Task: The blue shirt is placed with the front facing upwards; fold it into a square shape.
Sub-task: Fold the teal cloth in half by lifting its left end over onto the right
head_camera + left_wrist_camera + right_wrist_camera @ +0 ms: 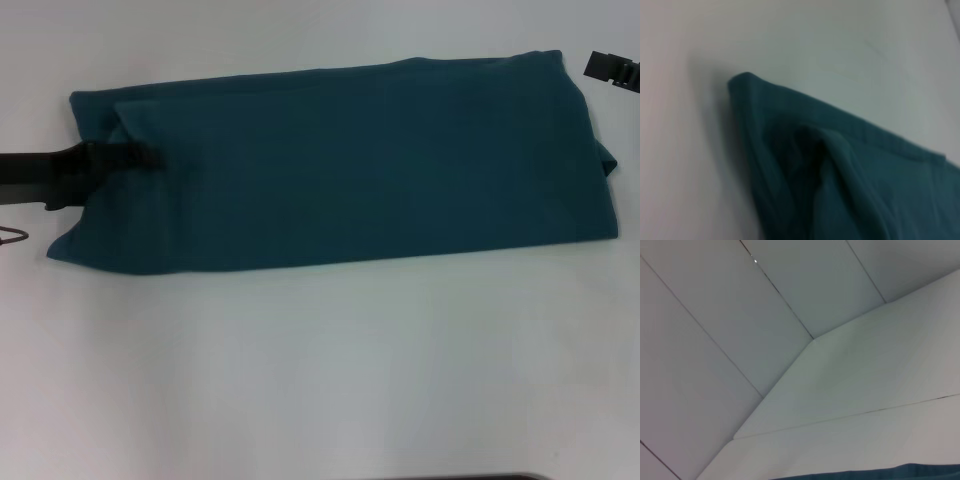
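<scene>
Blue shirt (pixel 340 165) folded to a long band on white table (pixel 320 380), left gripper (pixel 135 158) at its left end.

Wide bare table along near side, plenty of room there; narrower bare strip beyond far edge. Lies across table's middle-to-far part, long axis left to right, right end tilted slightly farther away. Plain dark teal, no lettering or collar showing, smooth with a lengthwise fold line near far edge. Left end ragged: layers offset, near-left corner poking out. Right end squarer, small flap sticking out past it. Left gripper reaching in from left, resting on left end, open, not closed on the cloth there; left wrist view fills with bunched, creased fabric corner. Right gripper (pixel 612 68) off far-right corner, apart from shirt; open or closed, cannot tell.
</scene>
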